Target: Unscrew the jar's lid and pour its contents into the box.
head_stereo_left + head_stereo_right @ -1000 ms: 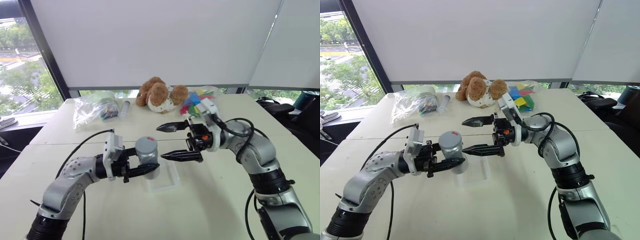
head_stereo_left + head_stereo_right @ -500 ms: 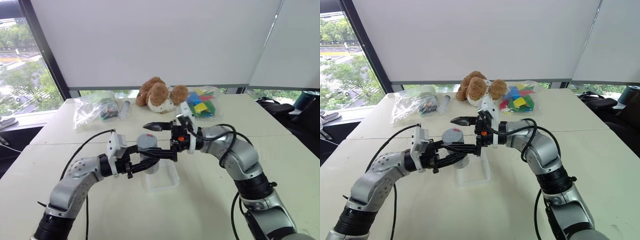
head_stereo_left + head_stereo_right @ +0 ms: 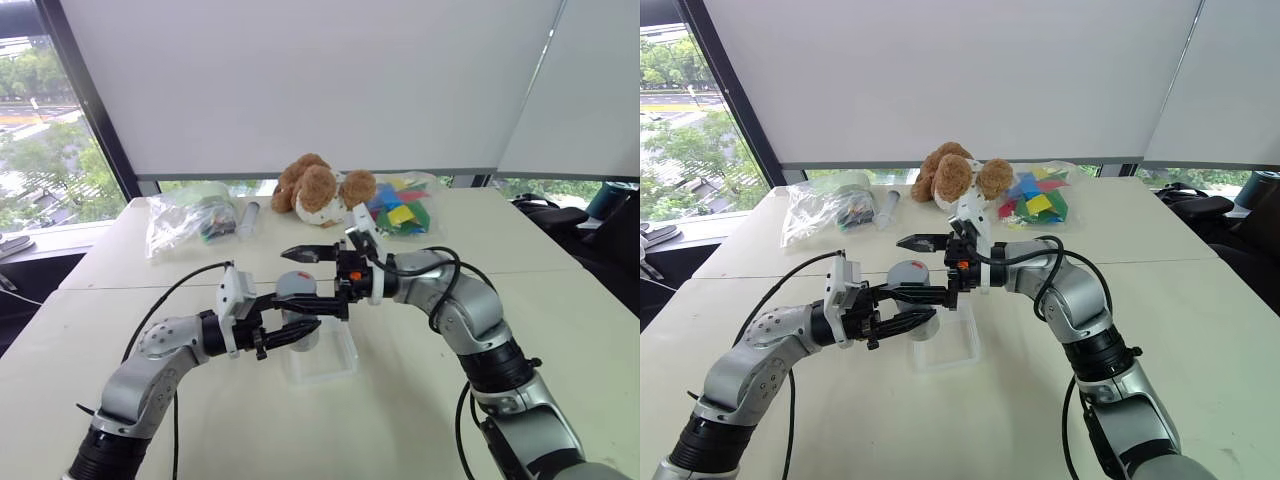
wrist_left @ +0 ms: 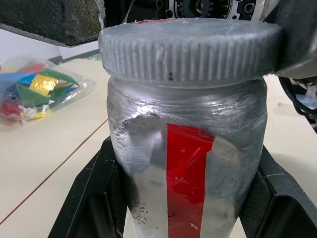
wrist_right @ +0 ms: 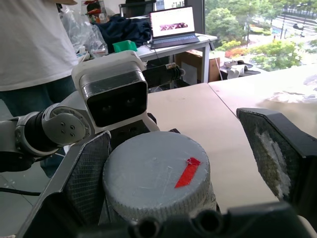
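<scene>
Since a second ago, the right claw (image 3: pixel 311 281) has swung in from beside the jar (image 3: pixel 297 310) to sit over its top, one finger now behind the lid (image 3: pixel 296 284) and the other in front of it; the left arm has hardly shifted. That right claw is spread wide: in the right wrist view one finger (image 5: pixel 84 173) lies against the lid's (image 5: pixel 153 173) ribbed edge, while the other finger (image 5: pixel 277 148) stands well apart from it, so the lid is straddled but not pinched. The left claw (image 3: pixel 290 325) is pressed onto the jar's body, holding it upright above the box (image 3: pixel 322 362). In the left wrist view its two black fingers (image 4: pixel 91 193) flank the silvery jar (image 4: pixel 185 168), whose red stripe faces the camera, and the screw lid (image 4: pixel 190 49) is still seated on top. A small red mark shows on the lid's flat face. The box, a shallow clear tray, rests on the pale worktop (image 3: pixel 400 420) directly under the jar. The jar's contents cannot be seen through its grey wall. Farther back on the worktop lie a brown teddy bear (image 3: pixel 318 188), a clear bag of coloured blocks (image 3: pixel 400 212) just beside it, and another clear bag (image 3: pixel 188 218) well to the left. A person in a white shirt (image 5: pixel 29 44) stands in the right wrist view's background.
</scene>
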